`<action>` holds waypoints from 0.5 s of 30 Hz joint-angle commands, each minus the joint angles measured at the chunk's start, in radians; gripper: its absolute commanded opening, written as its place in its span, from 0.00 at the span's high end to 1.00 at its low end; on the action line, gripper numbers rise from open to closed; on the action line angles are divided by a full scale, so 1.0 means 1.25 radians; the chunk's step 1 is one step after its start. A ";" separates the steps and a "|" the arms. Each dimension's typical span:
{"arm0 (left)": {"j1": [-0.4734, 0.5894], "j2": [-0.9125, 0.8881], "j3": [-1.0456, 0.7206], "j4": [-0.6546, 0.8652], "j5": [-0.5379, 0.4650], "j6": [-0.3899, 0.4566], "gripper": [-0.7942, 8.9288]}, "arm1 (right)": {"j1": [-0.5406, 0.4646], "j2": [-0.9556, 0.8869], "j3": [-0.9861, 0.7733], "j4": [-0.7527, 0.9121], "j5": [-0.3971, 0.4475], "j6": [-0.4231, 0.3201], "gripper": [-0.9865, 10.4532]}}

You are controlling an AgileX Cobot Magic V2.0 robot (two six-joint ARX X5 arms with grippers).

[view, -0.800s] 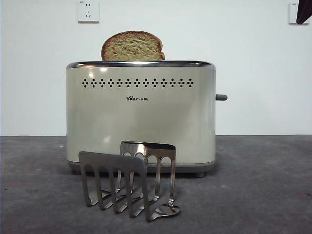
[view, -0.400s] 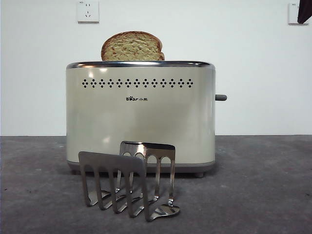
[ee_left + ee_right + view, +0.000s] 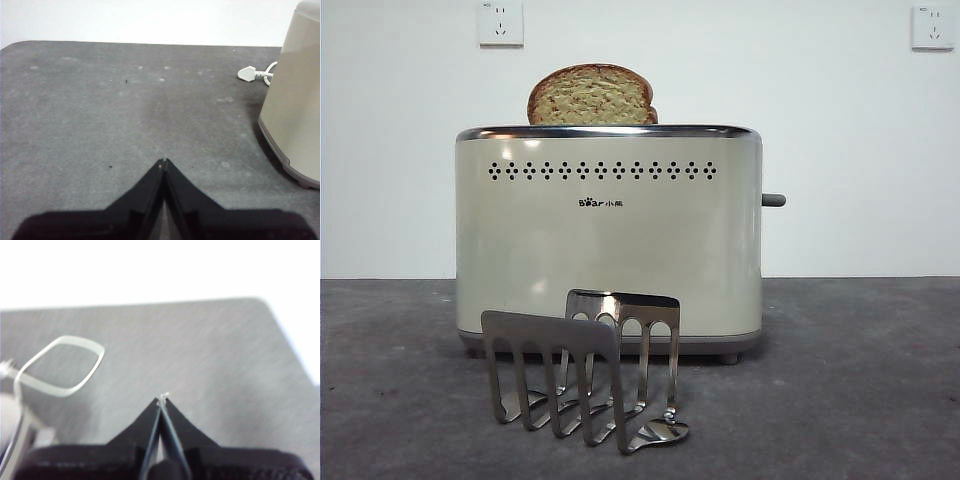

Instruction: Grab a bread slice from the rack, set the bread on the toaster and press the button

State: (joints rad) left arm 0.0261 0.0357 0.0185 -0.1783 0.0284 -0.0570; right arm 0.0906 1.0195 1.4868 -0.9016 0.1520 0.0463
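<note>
The slice of bread (image 3: 591,96) stands upright in the toaster (image 3: 608,240), its domed top showing above the chrome rim; the button (image 3: 774,200) juts from the toaster's narrow end; the rack (image 3: 585,370) sits empty on the worktop (image 3: 860,380) near its front edge, just before the toaster; left gripper (image 3: 163,161) and right gripper (image 3: 162,399) hang over bare worktop, jaws together, holding nothing.
</note>
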 commanded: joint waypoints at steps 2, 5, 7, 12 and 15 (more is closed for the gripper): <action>0.003 0.000 -0.008 0.009 -0.002 -0.005 0.92 | -0.001 -0.110 -0.156 0.177 0.056 -0.015 0.91; 0.003 0.000 -0.008 0.009 -0.002 -0.005 0.92 | -0.001 -0.194 -0.306 0.323 0.073 -0.030 0.91; 0.003 0.000 -0.008 0.009 -0.002 -0.005 0.92 | -0.001 -0.252 -0.412 0.404 0.071 -0.040 0.91; 0.003 0.000 -0.008 0.009 -0.002 -0.005 0.92 | -0.005 -0.395 -0.666 0.541 0.061 -0.050 0.91; 0.003 0.002 -0.008 0.009 -0.002 -0.005 0.92 | -0.013 -0.479 -0.793 0.574 0.020 -0.054 0.91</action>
State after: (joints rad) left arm 0.0261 0.0372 0.0185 -0.1783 0.0288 -0.0570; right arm 0.0769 0.4442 0.5449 -0.1982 0.1860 -0.0124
